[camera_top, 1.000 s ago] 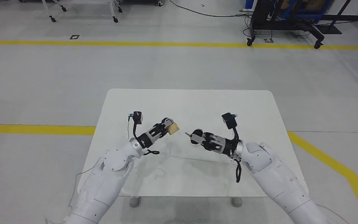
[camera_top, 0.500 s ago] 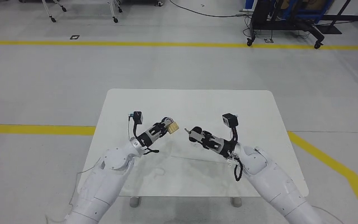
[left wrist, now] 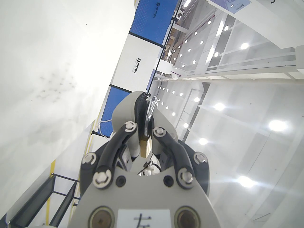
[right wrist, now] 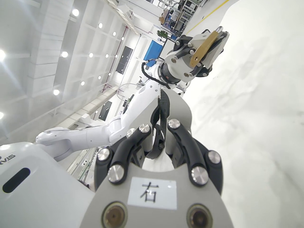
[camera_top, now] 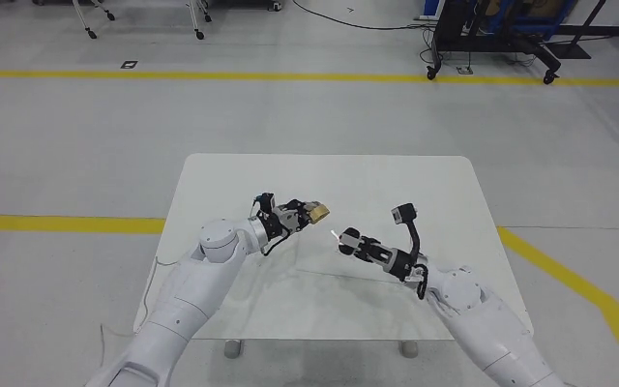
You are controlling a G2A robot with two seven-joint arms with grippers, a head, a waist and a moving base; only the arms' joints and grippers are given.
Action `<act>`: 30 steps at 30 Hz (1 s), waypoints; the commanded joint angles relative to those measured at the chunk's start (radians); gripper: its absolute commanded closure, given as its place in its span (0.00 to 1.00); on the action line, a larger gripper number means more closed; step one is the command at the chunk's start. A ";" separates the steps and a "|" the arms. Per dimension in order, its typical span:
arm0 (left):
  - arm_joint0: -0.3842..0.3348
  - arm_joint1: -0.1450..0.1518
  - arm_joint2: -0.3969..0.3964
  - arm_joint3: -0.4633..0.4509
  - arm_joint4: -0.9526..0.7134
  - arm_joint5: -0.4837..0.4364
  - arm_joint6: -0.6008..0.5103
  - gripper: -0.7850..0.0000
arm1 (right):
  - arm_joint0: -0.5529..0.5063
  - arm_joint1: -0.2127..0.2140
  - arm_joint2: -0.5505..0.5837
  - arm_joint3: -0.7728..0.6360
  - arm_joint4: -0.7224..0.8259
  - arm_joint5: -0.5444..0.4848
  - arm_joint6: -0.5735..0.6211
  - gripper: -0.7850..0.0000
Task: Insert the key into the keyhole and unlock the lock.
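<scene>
My left gripper (camera_top: 302, 213) is shut on a brass padlock (camera_top: 317, 210), held above the white table (camera_top: 426, 184) near its middle. In the left wrist view the brass body (left wrist: 144, 148) sits between the fingers and the steel shackle (left wrist: 152, 105) sticks out past the tips. The right gripper (camera_top: 345, 238) hovers a short way to the right of the padlock, shut on the key (camera_top: 336, 233), whose thin silver tip points toward the lock. From the right wrist view the padlock (right wrist: 203, 46) shows its keyhole end, a gap away from my right gripper (right wrist: 162, 100).
The white table's bare top (camera_top: 387, 290) lies under both arms, with its front edge (camera_top: 319, 339) close to the robot. Yellow floor lines (camera_top: 77, 223) run beside the table, and a dark equipment rack (camera_top: 493, 39) stands far behind.
The left arm swung its gripper and the padlock to the right and slightly farther back. The right gripper with the key drew a little to the right and nearer the front edge.
</scene>
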 commanded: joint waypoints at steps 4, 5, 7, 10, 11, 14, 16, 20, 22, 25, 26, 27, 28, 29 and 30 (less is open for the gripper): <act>0.001 0.000 -0.001 -0.001 0.002 0.000 0.002 1.00 | 0.000 0.000 0.000 0.000 -0.001 0.000 0.000 1.00; 0.002 0.000 -0.001 -0.004 0.002 -0.003 0.007 1.00 | 0.000 0.000 0.000 0.000 -0.001 0.000 0.000 1.00; 0.008 0.001 -0.002 -0.021 0.022 -0.019 0.017 1.00 | -0.003 -0.001 -0.004 0.000 0.004 0.018 -0.004 1.00; 0.006 0.007 -0.017 -0.018 0.051 -0.050 -0.004 1.00 | 0.004 -0.008 -0.020 -0.008 0.020 0.108 -0.037 1.00; 0.005 0.008 -0.024 -0.018 0.052 -0.064 -0.006 1.00 | 0.009 -0.011 -0.029 -0.012 0.031 0.143 -0.040 1.00; 0.004 0.011 -0.028 -0.021 0.091 -0.096 0.001 1.00 | 0.018 -0.021 -0.048 -0.020 0.067 0.214 -0.082 1.00; 0.004 0.011 -0.025 -0.023 0.090 -0.089 -0.019 1.00 | 0.014 -0.031 -0.064 -0.025 0.171 0.248 -0.091 1.00; 0.001 0.010 -0.017 -0.022 0.114 -0.078 -0.032 1.00 | 0.022 -0.043 -0.080 -0.016 0.220 0.280 -0.121 1.00; 0.000 0.010 -0.015 -0.023 0.124 -0.080 -0.030 1.00 | 0.027 -0.047 -0.085 -0.010 0.204 0.289 -0.155 1.00; 0.002 0.008 -0.010 -0.025 0.133 -0.077 -0.026 1.00 | 0.030 -0.053 -0.092 -0.006 0.195 0.307 -0.183 1.00; 0.001 0.008 -0.006 -0.026 0.143 -0.076 -0.025 1.00 | 0.031 -0.054 -0.091 -0.003 0.192 0.313 -0.189 1.00; 0.003 0.007 -0.003 -0.028 0.146 -0.076 -0.024 1.00 | 0.033 -0.055 -0.090 -0.002 0.184 0.317 -0.193 1.00; 0.004 0.007 0.000 -0.031 0.151 -0.075 -0.024 1.00 | 0.033 -0.056 -0.088 -0.001 0.177 0.319 -0.197 1.00; 0.005 0.006 0.003 -0.033 0.158 -0.074 -0.023 1.00 | 0.031 -0.056 -0.087 -0.002 0.177 0.320 -0.197 1.00; 0.005 0.006 0.006 -0.034 0.163 -0.072 -0.021 1.00 | 0.030 -0.057 -0.085 -0.002 0.175 0.320 -0.199 1.00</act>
